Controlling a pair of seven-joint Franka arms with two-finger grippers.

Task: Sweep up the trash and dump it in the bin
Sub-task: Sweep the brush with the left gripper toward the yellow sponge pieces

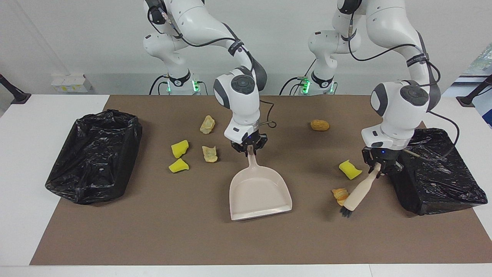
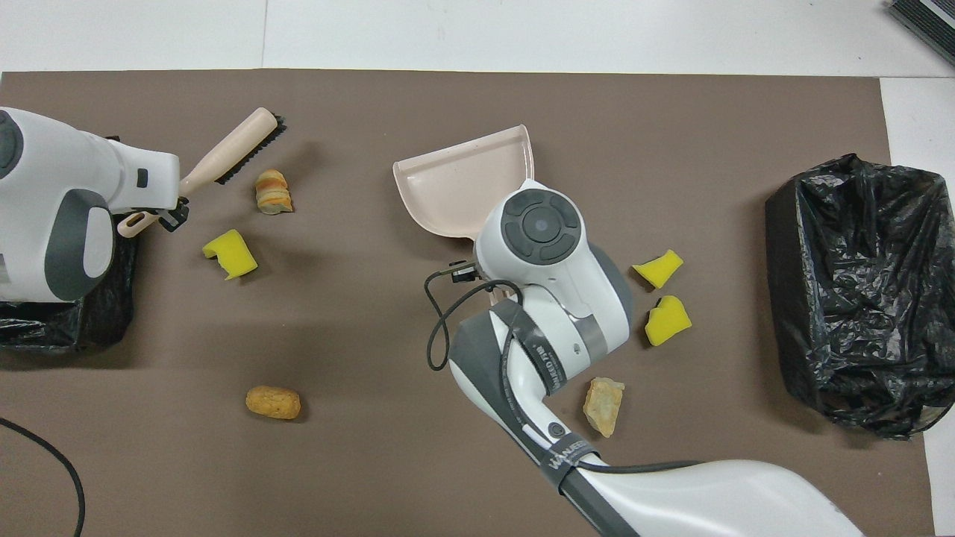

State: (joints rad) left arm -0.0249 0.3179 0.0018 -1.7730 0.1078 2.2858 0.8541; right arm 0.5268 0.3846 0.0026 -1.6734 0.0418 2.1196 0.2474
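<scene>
The handle of a pale beige plastic dustpan [image 1: 260, 190] is clamped in the right gripper [image 1: 249, 148], at the middle of the brown mat [image 1: 192, 238]. The pan is seen resting on the mat, its open mouth pointing away from the robots and turned slightly toward the left arm's end.

The thin end of a beige wooden brush [image 1: 359, 192] with black bristles is gripped by the left gripper [image 1: 378, 166], which is placed just beside the black-lined bin [image 1: 434, 169] at the left arm's end. The brush is tilted downward, and its bristled tip is set just beside a golden-brown striped bread-like piece [image 1: 339, 194]; whether they touch cannot be told.

The trash is scattered over the mat. A bright yellow foam wedge [image 1: 349, 169] lies near the bread-like piece, nearer to the robots. A golden-brown oval bread roll [image 1: 319, 125] lies nearer still. Toward the right arm's end, two more yellow foam wedges [image 1: 179, 148] [image 1: 178, 166] lie close together, with one pale beige dumpling-like lump [image 1: 210, 153] between them and the dustpan handle, and another pale lump [image 1: 207, 124] nearer to the robots. A second black-bagged bin [image 1: 94, 156] stands at the right arm's end, well apart from the trash.
</scene>
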